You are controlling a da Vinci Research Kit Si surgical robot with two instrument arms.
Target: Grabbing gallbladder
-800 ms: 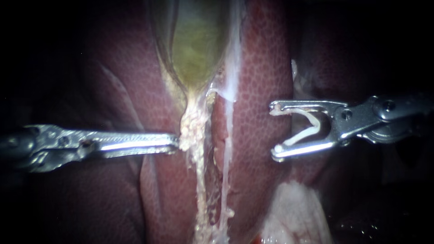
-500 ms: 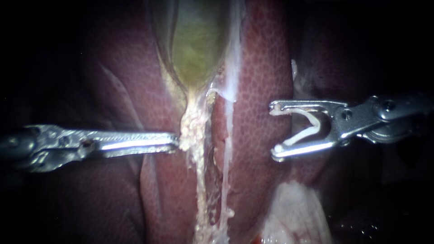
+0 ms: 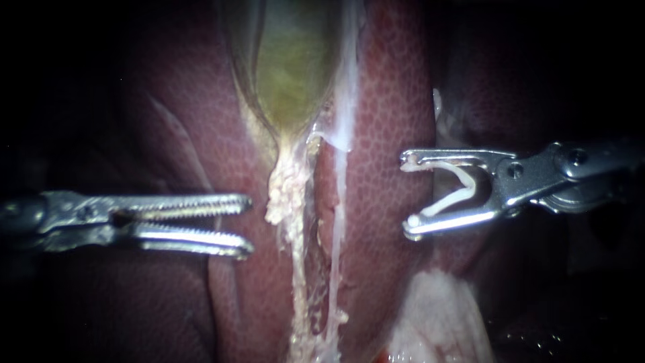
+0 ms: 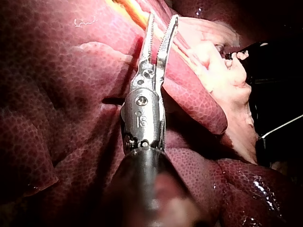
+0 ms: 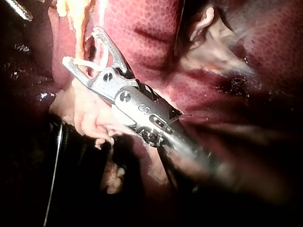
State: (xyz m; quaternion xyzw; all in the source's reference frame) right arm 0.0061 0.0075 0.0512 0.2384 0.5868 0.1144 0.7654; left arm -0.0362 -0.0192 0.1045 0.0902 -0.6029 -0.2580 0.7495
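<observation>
Beside the gallbladder [image 3: 292,74], left tool [image 3: 247,225] ajar, empty; right tool [image 3: 407,195] wide around a clip [image 3: 445,201].

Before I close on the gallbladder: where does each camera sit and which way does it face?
Endoscope view: close over the tissue, facing the gallbladder and liver; left instrument enters from the left, jaws open, right instrument from the right, jaws holding a clip.
Left wrist view: on the left arm, looking along its shaft to the open jaws over liver.
Right wrist view: on the right arm, looking along its shaft to the clip-holding jaws.
Shared: endoscope and right wrist views both show the clip.
</observation>
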